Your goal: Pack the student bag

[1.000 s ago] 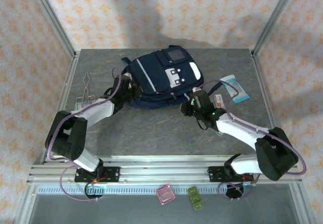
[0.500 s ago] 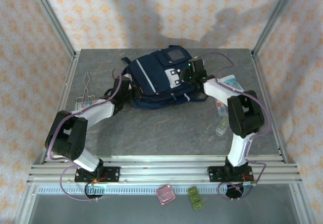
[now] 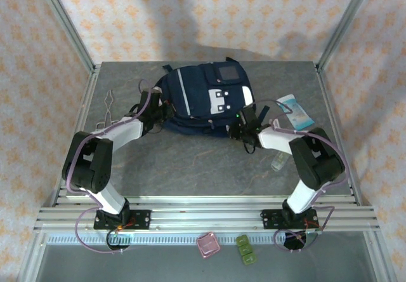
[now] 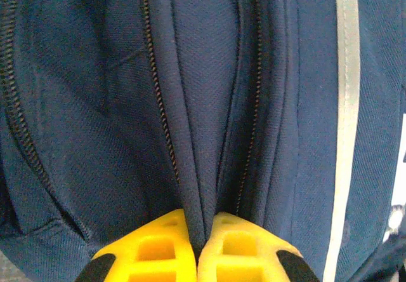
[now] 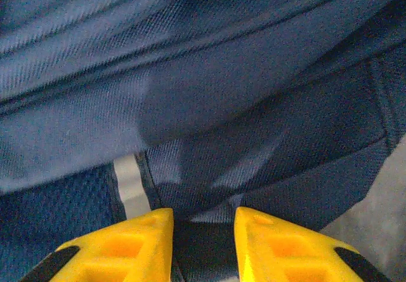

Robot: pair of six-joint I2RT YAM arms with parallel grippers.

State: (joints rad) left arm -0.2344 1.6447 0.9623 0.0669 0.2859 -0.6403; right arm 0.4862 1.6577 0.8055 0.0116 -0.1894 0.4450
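The left jaws are clamped on a ridge of navy fabric between two zips [image 4: 158, 91] at the left side of the student bag [image 3: 202, 98], while the right jaws stand slightly apart at its near right corner with a dark fold between them, gripping it or not I cannot tell. The bag lies at the far middle of the grey desk [image 3: 190, 167], with metal tongs [image 3: 109, 99] to its left, a blue-and-white packet [image 3: 295, 110] to its right and perhaps a clear bottle [image 3: 279, 161] beside the right arm [image 3: 312, 164]; orange-patterned wallpaper [image 3: 190, 15] rises behind
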